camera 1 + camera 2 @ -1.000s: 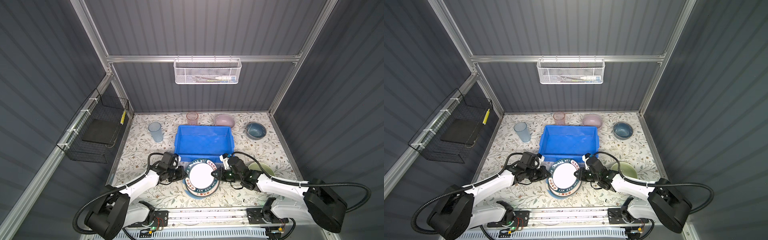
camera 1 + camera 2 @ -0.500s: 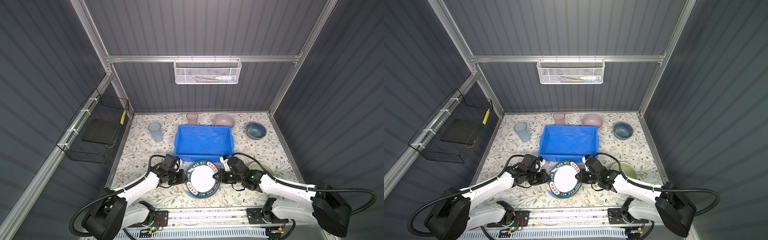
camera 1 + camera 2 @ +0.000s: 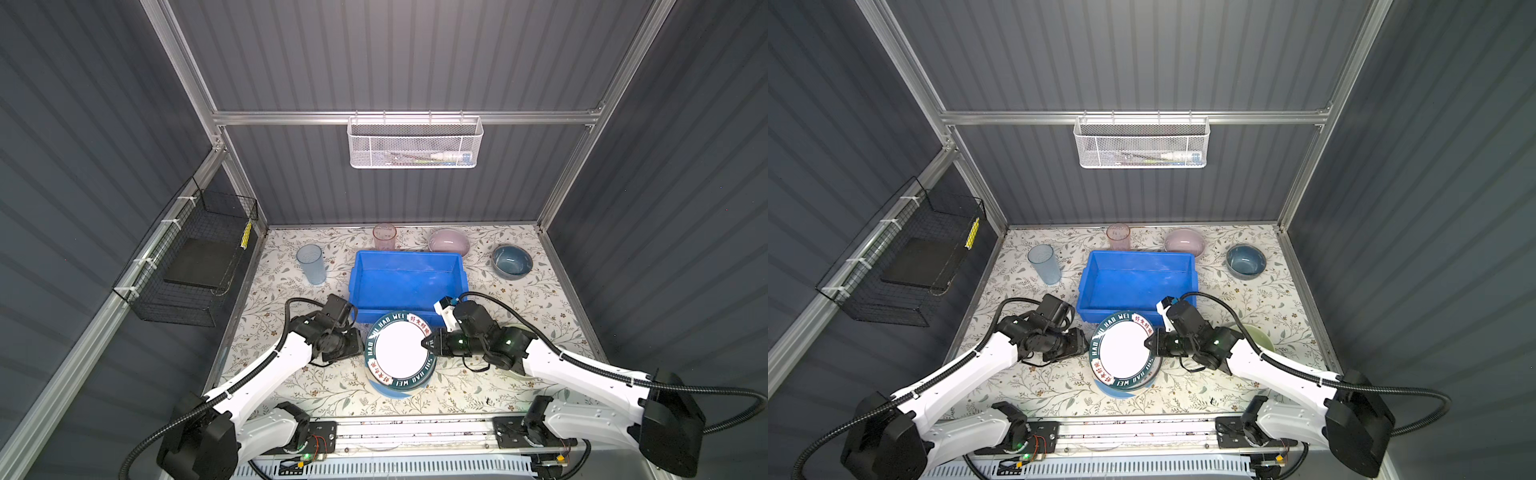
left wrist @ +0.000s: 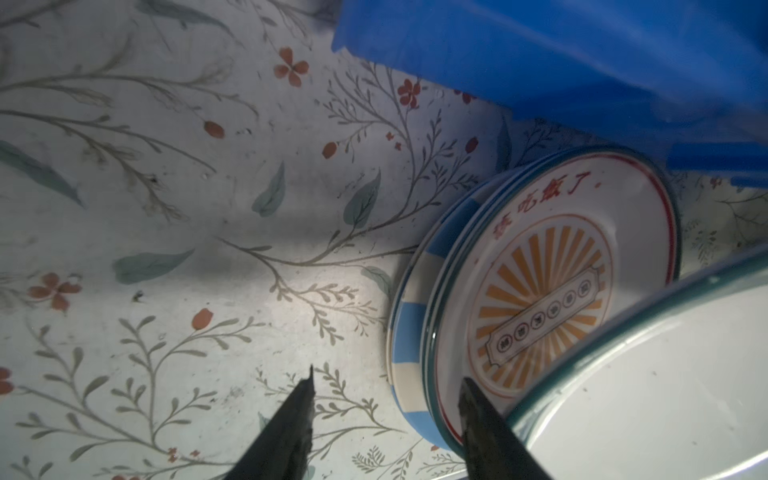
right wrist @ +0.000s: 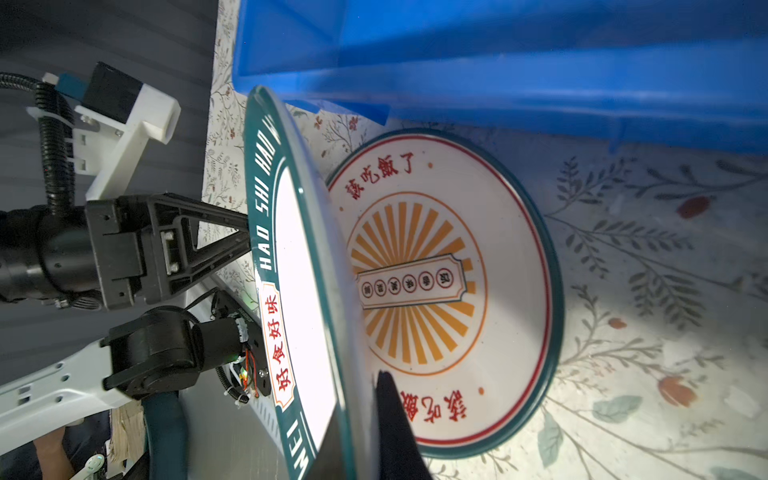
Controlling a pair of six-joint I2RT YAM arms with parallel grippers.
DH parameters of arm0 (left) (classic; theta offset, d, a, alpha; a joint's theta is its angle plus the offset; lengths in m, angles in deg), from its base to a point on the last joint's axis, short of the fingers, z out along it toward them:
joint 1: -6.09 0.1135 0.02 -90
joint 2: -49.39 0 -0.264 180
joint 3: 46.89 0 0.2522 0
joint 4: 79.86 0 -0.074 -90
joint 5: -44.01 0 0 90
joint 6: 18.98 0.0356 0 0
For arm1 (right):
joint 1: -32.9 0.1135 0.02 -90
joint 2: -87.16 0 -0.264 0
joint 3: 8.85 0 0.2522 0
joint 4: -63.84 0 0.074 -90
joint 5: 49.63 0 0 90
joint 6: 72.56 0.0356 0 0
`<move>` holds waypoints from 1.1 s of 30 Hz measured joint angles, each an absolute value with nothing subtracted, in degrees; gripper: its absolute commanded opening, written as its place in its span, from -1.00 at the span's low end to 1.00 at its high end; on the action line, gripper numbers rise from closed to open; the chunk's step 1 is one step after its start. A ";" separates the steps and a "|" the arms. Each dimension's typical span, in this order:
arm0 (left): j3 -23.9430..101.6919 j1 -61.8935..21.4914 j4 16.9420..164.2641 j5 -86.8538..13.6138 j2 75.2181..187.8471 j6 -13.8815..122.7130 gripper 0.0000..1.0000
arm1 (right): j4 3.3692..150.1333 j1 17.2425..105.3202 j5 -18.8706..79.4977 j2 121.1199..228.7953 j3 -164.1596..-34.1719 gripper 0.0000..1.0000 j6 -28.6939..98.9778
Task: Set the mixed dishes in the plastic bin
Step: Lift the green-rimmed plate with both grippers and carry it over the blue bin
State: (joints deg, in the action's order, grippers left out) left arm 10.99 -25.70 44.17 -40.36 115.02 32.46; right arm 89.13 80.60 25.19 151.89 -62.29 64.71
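Right jaws are clamped on the right rim of the lettered plate (image 3: 401, 351), which tilts above a plate stack at the near middle of the tabletop (image 3: 291, 374). Left jaws stand apart beside its left edge, gripping nothing. The sunburst plate (image 5: 498, 291) tops the stack and the striped plate (image 4: 409, 332) lies lowest. A green bowl (image 3: 1262, 338) shows behind the right arm. Just beyond the stack is the bin (image 3: 407, 286). Farther off are the blue tumbler (image 3: 311, 264) on the left, then the pink tumbler (image 3: 384, 237), lilac bowl (image 3: 449, 242) and dark blue bowl (image 3: 512, 261).
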 measured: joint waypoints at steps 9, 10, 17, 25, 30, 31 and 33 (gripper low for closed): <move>20.11 -18.90 41.02 -41.63 119.15 36.61 0.08 | 96.19 75.09 25.60 149.50 -70.64 -0.98 60.84; 20.65 -16.98 40.93 -41.46 119.89 37.37 0.08 | 96.96 73.96 25.84 149.55 -71.39 -0.98 60.45; 28.11 -12.50 41.43 -41.57 127.54 43.01 0.01 | 100.26 66.44 27.15 154.27 -77.29 -0.97 58.50; 36.00 -9.55 43.07 -39.69 137.33 49.09 -0.10 | 102.97 64.03 28.49 165.39 -88.00 -0.94 55.97; 38.82 -8.17 43.12 -37.72 141.99 51.47 -0.17 | 103.23 63.16 28.95 172.48 -93.64 -0.96 55.72; 39.10 -8.06 43.16 -37.19 142.73 51.89 -0.18 | 103.49 63.07 29.10 174.14 -94.95 -0.96 55.70; 39.23 -8.04 43.64 -35.95 143.82 52.48 -0.21 | 103.51 63.03 29.27 176.98 -96.98 -0.96 55.66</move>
